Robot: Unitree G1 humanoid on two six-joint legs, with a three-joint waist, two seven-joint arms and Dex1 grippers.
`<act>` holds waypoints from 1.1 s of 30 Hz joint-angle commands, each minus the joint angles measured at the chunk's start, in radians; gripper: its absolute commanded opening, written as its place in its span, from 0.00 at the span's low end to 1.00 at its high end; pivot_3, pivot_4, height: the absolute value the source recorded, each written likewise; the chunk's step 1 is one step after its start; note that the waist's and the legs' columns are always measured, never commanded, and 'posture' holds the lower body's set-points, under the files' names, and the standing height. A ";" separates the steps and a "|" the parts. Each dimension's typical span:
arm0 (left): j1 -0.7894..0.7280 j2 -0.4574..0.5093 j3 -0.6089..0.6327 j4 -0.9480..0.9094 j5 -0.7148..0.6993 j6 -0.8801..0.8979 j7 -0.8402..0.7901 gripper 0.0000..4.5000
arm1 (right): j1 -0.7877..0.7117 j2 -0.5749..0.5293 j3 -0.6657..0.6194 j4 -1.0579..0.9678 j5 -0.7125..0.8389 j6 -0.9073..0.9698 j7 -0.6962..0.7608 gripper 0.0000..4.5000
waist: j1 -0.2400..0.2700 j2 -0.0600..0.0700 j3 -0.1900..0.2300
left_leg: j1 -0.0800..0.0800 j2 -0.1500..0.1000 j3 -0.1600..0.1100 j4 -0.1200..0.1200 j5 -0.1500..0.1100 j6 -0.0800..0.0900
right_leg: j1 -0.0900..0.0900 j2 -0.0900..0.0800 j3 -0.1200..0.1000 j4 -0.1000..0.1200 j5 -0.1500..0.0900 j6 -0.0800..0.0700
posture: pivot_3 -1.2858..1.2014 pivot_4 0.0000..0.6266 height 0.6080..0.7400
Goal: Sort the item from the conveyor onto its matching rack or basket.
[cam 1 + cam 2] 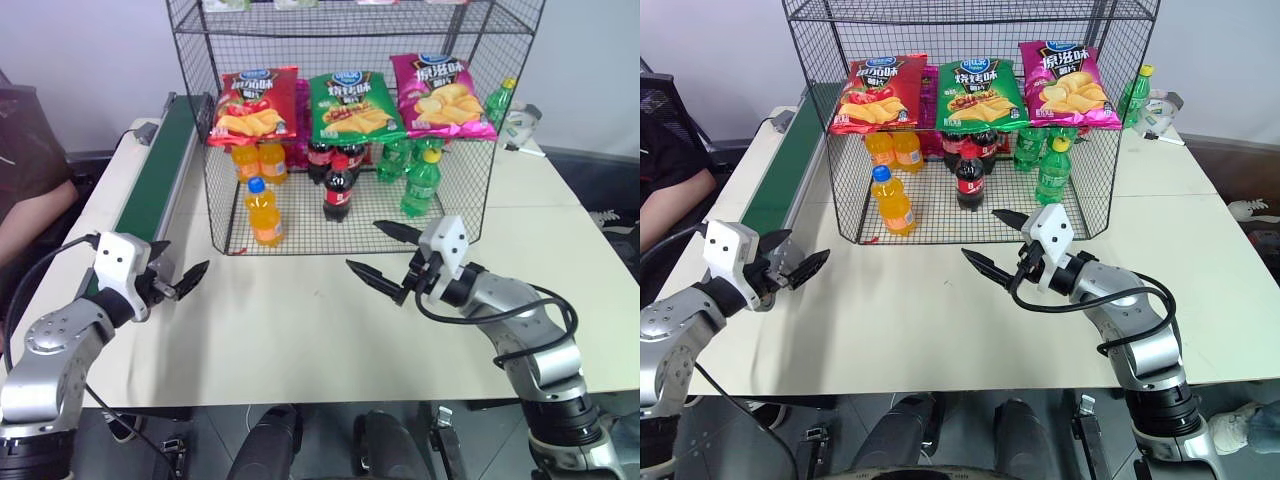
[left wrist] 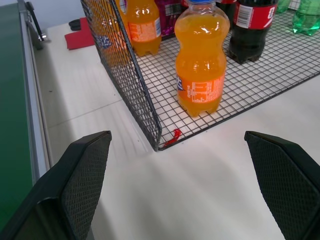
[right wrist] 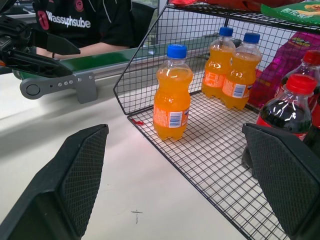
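Orange soda bottle (image 1: 264, 211) stands upright on the black wire rack's (image 1: 450, 215) grid floor near its front left corner, ahead of both wide-open, empty claws, my left claw (image 1: 185, 280) nearer than my right claw (image 1: 385, 255).

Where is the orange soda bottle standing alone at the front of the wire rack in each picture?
Left eye view: orange soda bottle, front left corner of the rack floor.
Right eye view: same corner, left of the front cola bottle.
Left wrist view: centre top, just inside the rack's corner.
Right wrist view: middle, near the rack's front edge.
Shared landmark: the small red tag at that rack corner.
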 commanded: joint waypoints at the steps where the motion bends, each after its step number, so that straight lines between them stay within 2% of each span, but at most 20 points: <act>1: 0.003 0.019 0.037 -0.050 -0.018 -0.010 -0.014 0.99 | -0.005 0.000 -0.023 -0.009 0.004 -0.026 -0.003 1.00 | 0.000 0.000 0.000 | 0.000 0.000 0.000 0.000 0.000 0.000 | 0.000 0.000 0.000 0.000 0.000 0.000 | 0.52 0.24 1.00; 33: -0.013 -0.010 0.013 -0.049 -0.023 0.002 0.008 0.99 | -0.025 0.012 -0.006 0.013 -0.004 -0.044 -0.009 1.00 | 0.000 0.000 0.000 | 0.000 0.000 0.000 -0.001 0.000 0.000 | 0.000 0.000 0.000 -0.001 0.000 0.000 | 0.52 0.24 1.00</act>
